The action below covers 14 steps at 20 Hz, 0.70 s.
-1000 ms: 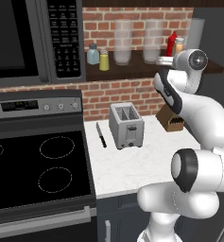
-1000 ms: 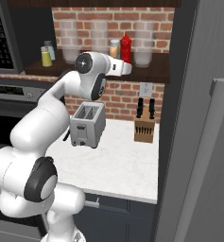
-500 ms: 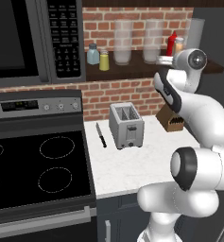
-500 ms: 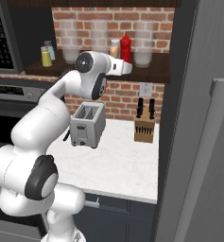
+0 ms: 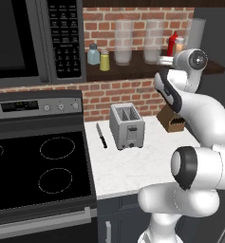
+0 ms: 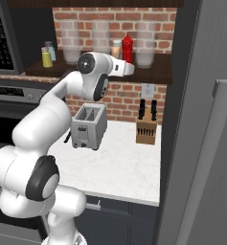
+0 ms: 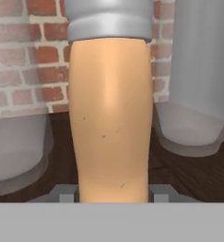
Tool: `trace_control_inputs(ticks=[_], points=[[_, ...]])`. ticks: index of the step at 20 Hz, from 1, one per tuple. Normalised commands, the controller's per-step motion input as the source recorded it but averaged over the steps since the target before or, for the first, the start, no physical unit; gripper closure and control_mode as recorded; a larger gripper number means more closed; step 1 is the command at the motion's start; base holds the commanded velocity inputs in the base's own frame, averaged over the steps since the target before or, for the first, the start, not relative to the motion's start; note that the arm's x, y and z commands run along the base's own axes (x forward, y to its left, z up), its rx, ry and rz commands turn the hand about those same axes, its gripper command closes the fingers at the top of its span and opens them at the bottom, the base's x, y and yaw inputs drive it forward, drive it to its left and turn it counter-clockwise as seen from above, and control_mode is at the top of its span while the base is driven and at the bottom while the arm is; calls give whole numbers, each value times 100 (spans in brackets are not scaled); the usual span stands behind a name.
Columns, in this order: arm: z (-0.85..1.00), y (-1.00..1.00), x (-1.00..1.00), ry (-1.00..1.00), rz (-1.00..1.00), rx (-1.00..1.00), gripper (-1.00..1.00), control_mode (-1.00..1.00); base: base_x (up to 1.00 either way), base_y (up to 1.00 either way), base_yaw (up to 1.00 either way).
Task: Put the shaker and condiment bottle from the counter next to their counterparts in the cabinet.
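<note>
The orange-tan condiment bottle (image 7: 111, 118) with a pale cap fills the middle of the hand view, and my gripper (image 7: 112, 191) is shut on its lower part. It is held upright over the dark cabinet shelf (image 5: 133, 71), right next to the red squeeze bottle (image 5: 172, 43). In the right base view the condiment bottle (image 6: 116, 49) is just left of the red bottle (image 6: 128, 48). The yellow-green shaker (image 5: 104, 60) stands at the shelf's left end beside the pale blue-grey shaker (image 5: 93, 54). Whether the held bottle rests on the shelf is hidden.
Translucent grey jars (image 7: 203, 94) stand close on both sides of the held bottle. On the white counter (image 5: 133, 166) are a toaster (image 5: 127, 126), a knife (image 5: 101, 135) and a knife block (image 5: 172, 121). A microwave (image 5: 33, 38) hangs left, and a tall grey panel (image 6: 206, 119) rises at the right.
</note>
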Motion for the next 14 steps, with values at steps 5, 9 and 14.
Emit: trace_control_inputs(ticks=[5, 9, 14], points=[[-2, -3, -19, -7, 0, 0, -100, -100, 0, 0, 0], [8, 0, -41, -11, 0, 0, -100, -100, 0, 0, 0], [23, 0, -66, -15, 0, 0, -100, -100, 0, 0, 0]])
